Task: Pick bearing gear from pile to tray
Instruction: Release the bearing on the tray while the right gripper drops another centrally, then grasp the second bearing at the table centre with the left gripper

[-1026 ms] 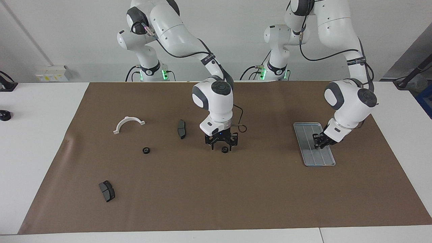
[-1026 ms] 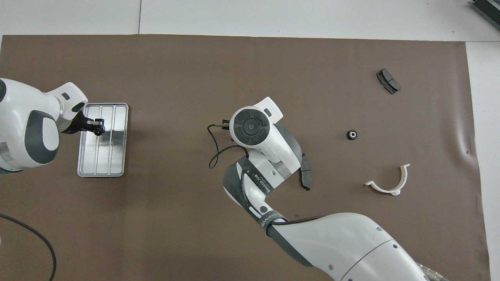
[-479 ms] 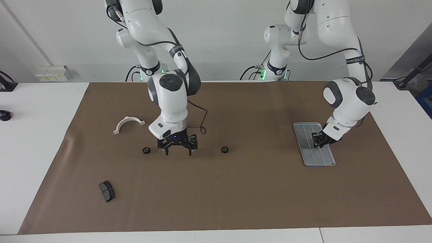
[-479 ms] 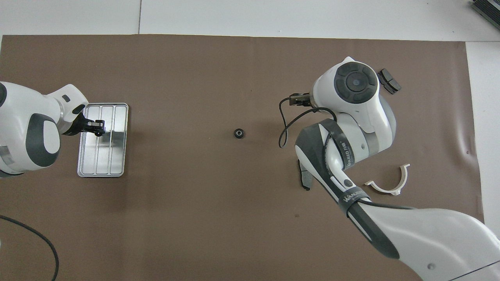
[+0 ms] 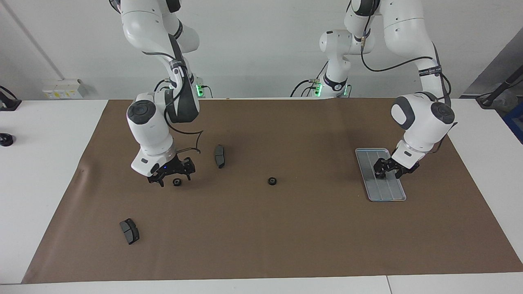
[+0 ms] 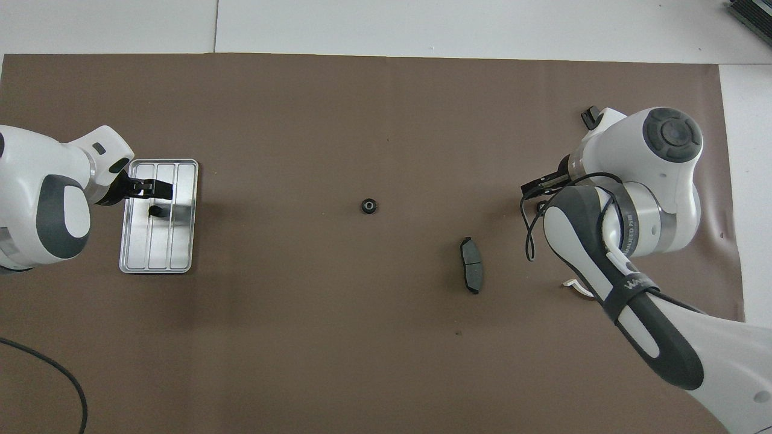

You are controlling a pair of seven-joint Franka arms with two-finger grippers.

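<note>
Brown mat (image 5: pixel 261 237): left pincer (image 5: pixel 388 173) (spread) over tray (image 5: pixel 390 195).

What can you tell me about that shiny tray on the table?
The tray is a flat silver-grey rectangle that looks like metal, with rounded corners, a low raised rim and ridges running along its length. It lies flat on the brown mat toward the left arm's end of the table. A small black ring sits inside it. The left gripper hangs open just over it, and from these views I cannot tell whether it touches the tray.
</note>
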